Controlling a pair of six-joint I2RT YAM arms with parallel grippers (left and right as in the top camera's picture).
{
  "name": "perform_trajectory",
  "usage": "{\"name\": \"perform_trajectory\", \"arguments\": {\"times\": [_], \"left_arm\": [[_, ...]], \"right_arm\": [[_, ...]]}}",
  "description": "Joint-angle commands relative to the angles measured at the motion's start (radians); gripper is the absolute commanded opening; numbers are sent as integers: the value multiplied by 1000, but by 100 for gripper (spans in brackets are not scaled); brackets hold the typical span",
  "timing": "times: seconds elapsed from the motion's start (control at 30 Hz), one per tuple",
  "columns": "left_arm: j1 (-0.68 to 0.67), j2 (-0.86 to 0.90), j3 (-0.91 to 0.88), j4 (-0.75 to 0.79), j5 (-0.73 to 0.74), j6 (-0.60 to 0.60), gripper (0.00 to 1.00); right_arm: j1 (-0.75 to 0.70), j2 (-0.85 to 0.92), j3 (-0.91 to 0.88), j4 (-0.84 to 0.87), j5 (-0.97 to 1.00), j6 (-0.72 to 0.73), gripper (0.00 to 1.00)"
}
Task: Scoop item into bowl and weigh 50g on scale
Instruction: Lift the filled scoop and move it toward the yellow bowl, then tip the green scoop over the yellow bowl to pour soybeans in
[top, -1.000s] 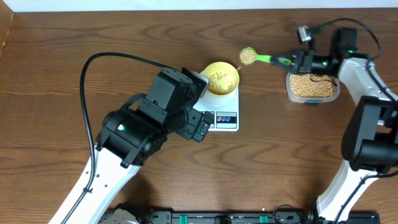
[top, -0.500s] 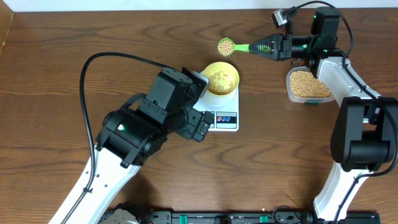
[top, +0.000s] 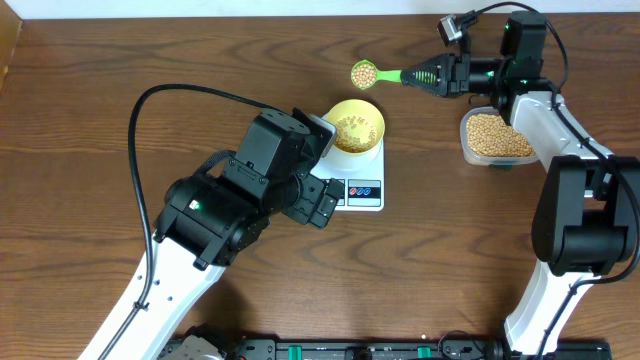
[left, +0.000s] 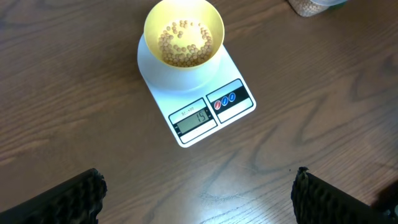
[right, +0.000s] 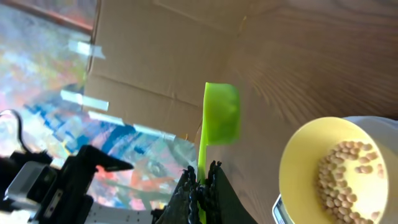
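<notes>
The pale-yellow bowl (top: 356, 126) holds a layer of tan beans (left: 184, 43) and stands on the white scale (top: 362, 190); its display (left: 194, 116) is lit. My right gripper (top: 436, 75) is shut on the handle of a green scoop (top: 365, 74) filled with beans, held in the air behind and slightly right of the bowl. The scoop (right: 221, 115) and bowl (right: 329, 171) also show in the right wrist view. My left gripper (left: 199, 196) is open and empty, hovering at the left of the scale.
A clear plastic tub (top: 497, 139) full of beans stands to the right of the scale, under the right arm. The left arm's black cable (top: 150, 130) loops over the left of the table.
My right gripper has carried the loaded scoop away from the tub, up and to the left toward the back of the table. It has held still for the last half second. The left arm has not moved.
</notes>
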Motion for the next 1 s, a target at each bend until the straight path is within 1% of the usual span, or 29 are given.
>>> {"name": "perform_trajectory", "arguments": {"times": [0.0,0.1,0.43,0.77,0.97], "left_arm": [[2,-2,22,-3,-12,6,98],[2,-2,22,-3,-12,6,98],[2,-2,22,-3,-12,6,98],[2,-2,22,-3,-12,6,98],[2,-2,22,-3,-12,6,98]], "right_arm": [[0,5,5,-30,65,-22,1],[11,5,5,-64,87,-31,2],[75,5,5,-286,197,-126,1],[74,4,6,-536,336,-280,2],[74,4,26,-655,421,-367,2]]}}
